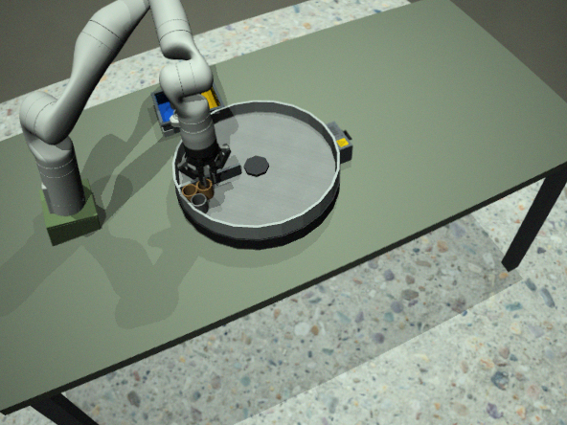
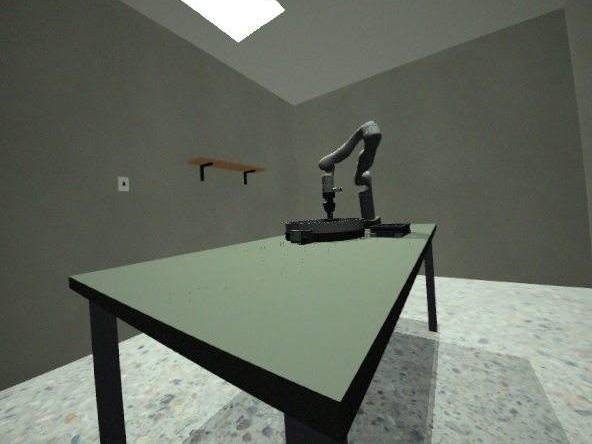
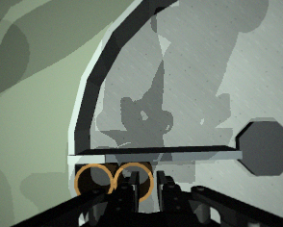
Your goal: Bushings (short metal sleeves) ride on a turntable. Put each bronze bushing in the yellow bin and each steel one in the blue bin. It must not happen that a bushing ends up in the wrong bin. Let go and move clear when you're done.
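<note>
Two bronze bushings stand side by side at the left of the turntable [image 1: 259, 231] [image 2: 325, 227] [image 3: 82, 135], against its divider: a left one [image 1: 188, 190] [image 3: 94, 164] and a right one [image 1: 207, 193] [image 3: 133, 164]. A steel bushing [image 1: 201, 207] stands in front of them, hidden in the wrist view. My gripper [image 1: 204, 182] [image 2: 330, 218] [image 3: 147, 181] is narrowly open and empty, low over the right bronze bushing. In the wrist view one finger overlaps that ring and the other is just right of it. The blue bin [image 1: 166, 111] and yellow bin [image 1: 210, 97] are partly hidden by the arm.
The divider [image 1: 229, 173] [image 3: 183, 155] runs from the turntable wall towards the dark hub [image 1: 257, 166] [image 3: 262, 148]. A raised wall rings the turntable. A small grey box [image 1: 346, 153] [image 2: 301, 237] with a yellow top patch stands at its far right side. The bins sit behind the turntable's left part.
</note>
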Controlling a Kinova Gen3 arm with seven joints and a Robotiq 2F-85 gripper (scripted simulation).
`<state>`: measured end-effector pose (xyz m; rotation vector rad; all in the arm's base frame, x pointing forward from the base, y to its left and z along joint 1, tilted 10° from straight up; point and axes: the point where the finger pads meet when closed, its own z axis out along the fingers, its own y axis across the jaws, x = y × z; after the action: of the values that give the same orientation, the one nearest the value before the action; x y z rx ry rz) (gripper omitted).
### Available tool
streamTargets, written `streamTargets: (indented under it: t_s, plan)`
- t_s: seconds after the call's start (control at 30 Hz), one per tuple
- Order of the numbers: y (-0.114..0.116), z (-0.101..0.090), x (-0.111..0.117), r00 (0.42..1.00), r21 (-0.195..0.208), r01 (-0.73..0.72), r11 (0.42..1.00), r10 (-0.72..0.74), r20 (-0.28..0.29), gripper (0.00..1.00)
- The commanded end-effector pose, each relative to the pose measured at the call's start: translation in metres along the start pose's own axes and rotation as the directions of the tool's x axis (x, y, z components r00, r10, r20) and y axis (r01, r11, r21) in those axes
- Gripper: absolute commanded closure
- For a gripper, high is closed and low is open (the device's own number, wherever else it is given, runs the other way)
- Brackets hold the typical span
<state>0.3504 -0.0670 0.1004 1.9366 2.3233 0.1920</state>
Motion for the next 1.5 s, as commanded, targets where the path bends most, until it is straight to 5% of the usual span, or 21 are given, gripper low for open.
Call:
streamTargets:
  t_s: [0.0,1.03,1.07,1.47]
  plan:
    - [-0.001,0.000,-0.001,1.000,0.001,-0.002,1.000,0.002,0.001,0.82]
    - [-0.001,0.021,-0.001,1.000,0.001,-0.002,1.000,0.002,0.001,0.82]
    - [-0.001,0.021,-0.001,1.000,0.001,-0.002,1.000,0.002,0.001,1.00]
    - [0.002,0.020,-0.001,1.000,-0.004,0.000,1.000,0.000,0.001,1.00]
